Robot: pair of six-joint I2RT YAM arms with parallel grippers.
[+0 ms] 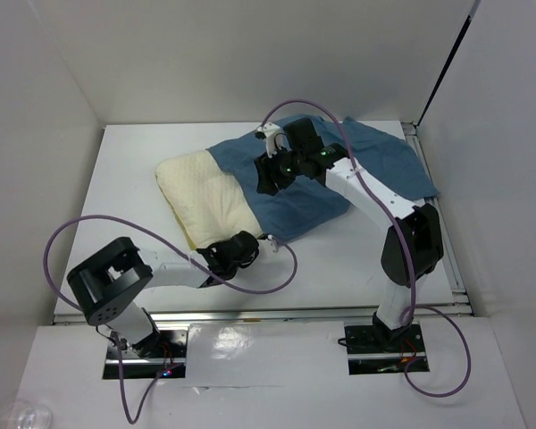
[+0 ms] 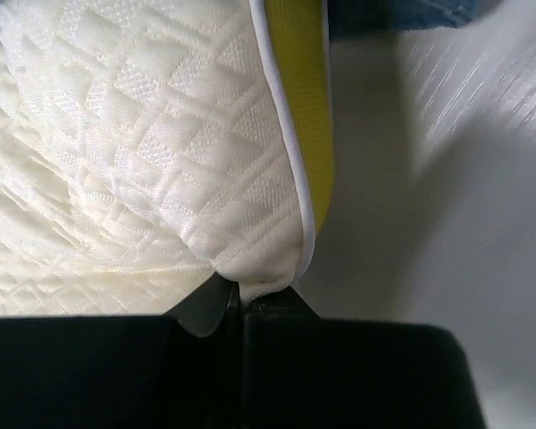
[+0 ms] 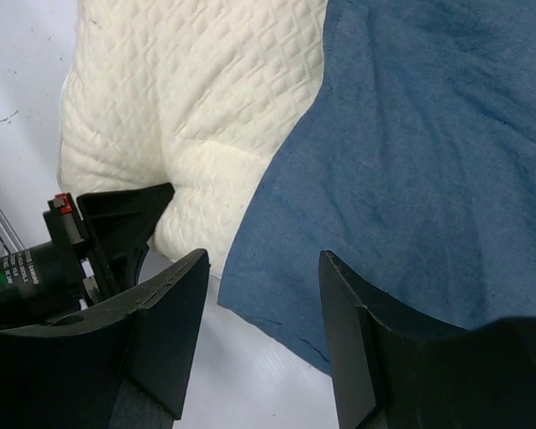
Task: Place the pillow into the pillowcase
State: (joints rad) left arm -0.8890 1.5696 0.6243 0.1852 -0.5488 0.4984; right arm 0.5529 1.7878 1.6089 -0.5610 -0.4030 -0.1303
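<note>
Left fingers (image 2: 277, 313) are pinched tight on the pillow (image 1: 201, 192)'s near corner. Right fingers (image 3: 170, 331) hang spread over the pillowcase (image 1: 375, 170) edge, holding nothing. Pillow's right part is hidden under the pillowcase on the bench (image 1: 134, 170).

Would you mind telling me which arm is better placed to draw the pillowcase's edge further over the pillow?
Right, I think. The right gripper hangs open over the pillowcase edge lying over the pillow; the left gripper is shut on the pillow's corner, anchoring it.
</note>
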